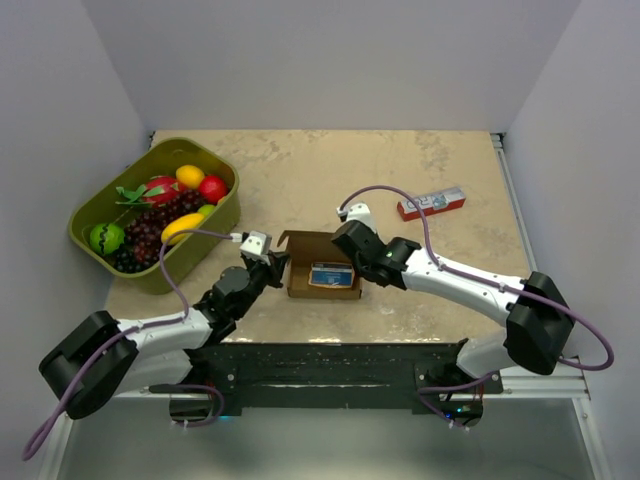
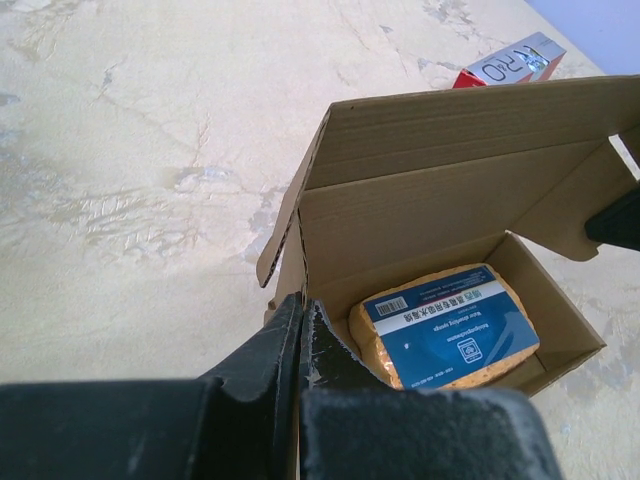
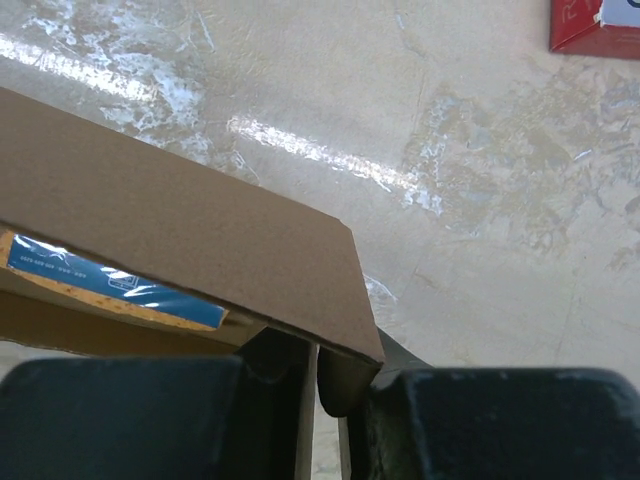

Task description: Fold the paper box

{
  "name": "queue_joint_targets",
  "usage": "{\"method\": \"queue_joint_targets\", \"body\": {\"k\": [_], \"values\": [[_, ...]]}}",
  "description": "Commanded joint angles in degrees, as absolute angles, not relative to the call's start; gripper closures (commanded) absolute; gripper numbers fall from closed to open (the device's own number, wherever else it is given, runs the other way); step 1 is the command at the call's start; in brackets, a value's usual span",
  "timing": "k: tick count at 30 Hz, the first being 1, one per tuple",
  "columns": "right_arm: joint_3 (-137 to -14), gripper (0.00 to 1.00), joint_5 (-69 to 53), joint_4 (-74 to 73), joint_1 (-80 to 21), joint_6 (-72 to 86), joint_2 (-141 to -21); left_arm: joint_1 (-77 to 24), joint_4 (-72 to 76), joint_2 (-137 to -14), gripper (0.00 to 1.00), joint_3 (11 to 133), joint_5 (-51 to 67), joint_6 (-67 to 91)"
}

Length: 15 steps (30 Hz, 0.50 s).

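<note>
I'm running two pincers, both nearest me. The left gripper [image 2: 300,335] is squeezing together on the left wall of the one box [image 2: 420,210], and the right gripper [image 3: 335,385] is clamping a cardboard panel at the box's far right corner. The box is sitting mid-table [image 1: 330,170] with its lid standing open, holding one sponge [image 2: 445,335]. Farther back, one carton [image 1: 431,203] is lying at the right and one basket [image 1: 226,222] of fruit is sitting at the left.

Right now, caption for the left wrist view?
Left hand pinching a wall of the open paper box, blue-labelled orange block inside.
</note>
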State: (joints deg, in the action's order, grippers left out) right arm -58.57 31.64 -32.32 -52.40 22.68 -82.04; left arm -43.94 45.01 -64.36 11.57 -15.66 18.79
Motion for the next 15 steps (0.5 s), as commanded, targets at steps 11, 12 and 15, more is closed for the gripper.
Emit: {"method": "queue_joint_targets", "body": {"k": [11, 12, 15], "values": [[-59.32, 0.89, 29.27, -30.5, -56.07, 27.86, -83.58, -46.67, 49.3, -67.41, 1.0, 9.41, -18.28, 22.5], [-59.41, 0.89, 29.27, -30.67, -56.34, 28.21, -84.02, -46.93, 49.57, -67.5, 1.0, 9.14, -18.46, 22.67], [-60.12, 0.89, 29.44, -30.94, -57.65, 29.44, -85.25, -48.07, 50.71, -68.02, 1.0, 8.18, -19.6, 22.94]]}}
